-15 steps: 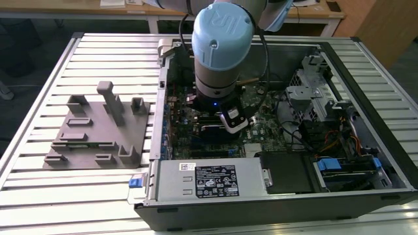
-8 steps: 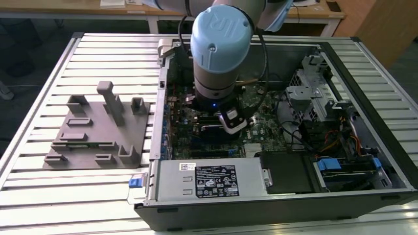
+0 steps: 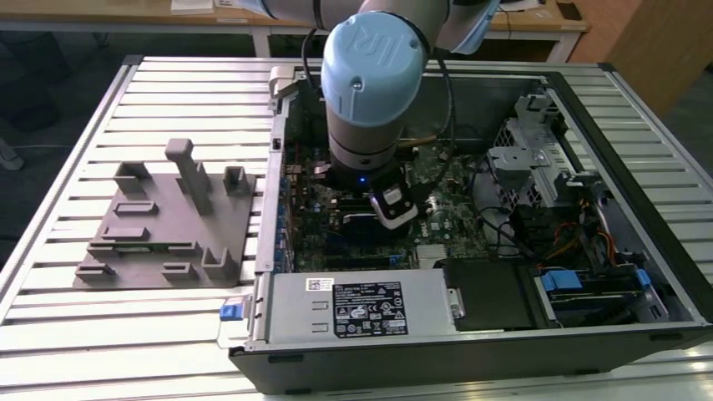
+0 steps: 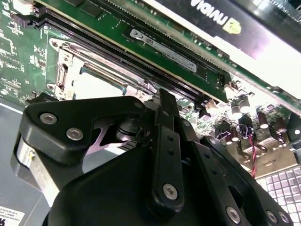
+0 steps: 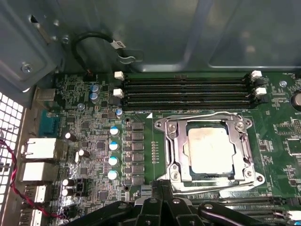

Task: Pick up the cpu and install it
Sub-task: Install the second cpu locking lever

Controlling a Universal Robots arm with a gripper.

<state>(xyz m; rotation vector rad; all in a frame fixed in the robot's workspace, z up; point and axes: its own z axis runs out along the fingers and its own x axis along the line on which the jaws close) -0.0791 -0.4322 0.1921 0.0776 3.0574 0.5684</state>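
The cpu, a small square chip with a pale silvery top, lies flat inside the metal-framed socket on the green motherboard. The second wrist view shows it as a pale patch within the socket frame. My gripper hangs inside the open computer case, just above the board beside the socket. Its dark fingers stand close together beside the socket frame with nothing seen between them. Black gripper linkages cover part of the socket in the second wrist view.
A grey fixture with upright posts sits on the slatted table at the exterior view's left. Memory slots run along one side of the socket. A labelled power supply, cables and drive bays crowd the case.
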